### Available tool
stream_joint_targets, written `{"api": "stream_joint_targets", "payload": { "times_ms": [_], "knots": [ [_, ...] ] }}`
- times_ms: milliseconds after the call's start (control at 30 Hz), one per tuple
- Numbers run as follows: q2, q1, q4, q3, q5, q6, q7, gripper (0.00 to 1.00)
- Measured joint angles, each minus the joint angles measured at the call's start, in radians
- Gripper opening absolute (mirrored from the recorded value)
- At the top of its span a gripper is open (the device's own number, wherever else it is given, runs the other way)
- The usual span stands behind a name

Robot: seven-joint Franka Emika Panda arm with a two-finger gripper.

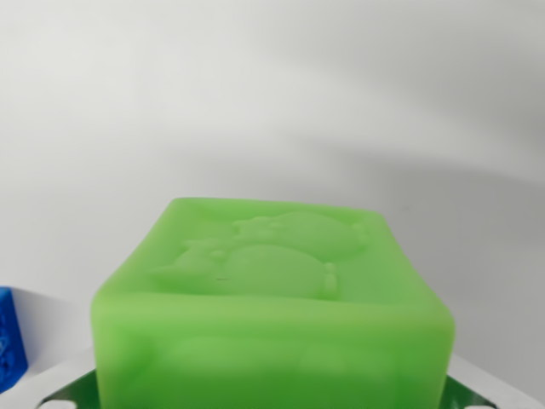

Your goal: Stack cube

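Green cube (272, 315) fills the lower middle of your wrist view, very close to the camera, its embossed top face turned up and one side face toward the lens. You can read that closeness as a sign the cube sits right under the wrist, either held or about to be taken, but the frame does not settle which. At the bottom corners, on both sides of the cube, you see pale shapes with dark green edges; they may be parts of the tool, though I cannot tell. So you cannot judge from here whether the tool is spread or clamped, or whether it touches the cube at all. At the wrist view's left edge, low down, a blue cube (10, 336) peeks in, cut off by the frame; you would likely treat it as the stacking partner. Behind everything lies a plain white tabletop (272, 102), crossed by a soft shadow.
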Motion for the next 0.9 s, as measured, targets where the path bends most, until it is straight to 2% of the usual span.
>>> {"api": "stream_joint_targets", "payload": {
  "times_ms": [900],
  "knots": [
    [-0.129, 0.057, -0.139, 0.000, -0.001, 0.010, 0.078, 0.00]
  ]
}}
